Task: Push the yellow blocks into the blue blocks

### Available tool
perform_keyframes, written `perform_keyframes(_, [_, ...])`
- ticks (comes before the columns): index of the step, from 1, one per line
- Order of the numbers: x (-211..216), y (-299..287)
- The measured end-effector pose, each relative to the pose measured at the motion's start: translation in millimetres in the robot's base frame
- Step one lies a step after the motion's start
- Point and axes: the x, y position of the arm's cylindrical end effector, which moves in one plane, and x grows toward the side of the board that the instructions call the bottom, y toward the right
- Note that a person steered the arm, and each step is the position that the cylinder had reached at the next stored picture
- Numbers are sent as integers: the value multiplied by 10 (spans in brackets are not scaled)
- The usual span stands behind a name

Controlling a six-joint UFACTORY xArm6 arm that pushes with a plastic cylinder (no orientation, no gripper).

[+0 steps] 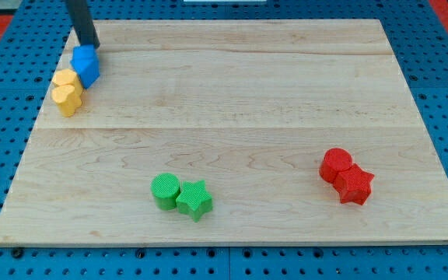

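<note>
So my tip [92, 46] is parked up in the view's top-left corner of the wooden board [232, 101], right at the top edge of the blue block [85, 65] and looks to be touching it; it's just a bare rod, gripping nothing. The yellow blocks [66, 91] sit pressed against the blue one's lower left side. Well apart from that, a green cylinder [165, 191] and green star [194, 200] sit touching near the bottom middle, and a red cylinder [336, 165] and red star [355, 185] sit touching at right.
</note>
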Motion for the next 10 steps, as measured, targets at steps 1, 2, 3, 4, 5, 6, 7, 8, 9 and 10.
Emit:
perform_keyframes(1, [516,211])
perform_keyframes(2, [854,224])
perform_keyframes(3, [584,560])
perform_keyframes(4, [55,273])
perform_keyframes(5, [139,-331])
perform_keyframes(6, [523,-554])
perform_keyframes(7, [1020,-561])
perform_keyframes(8, [1628,-535])
perform_keyframes(9, [1816,-520])
perform_keyframes(10, [1754,-644])
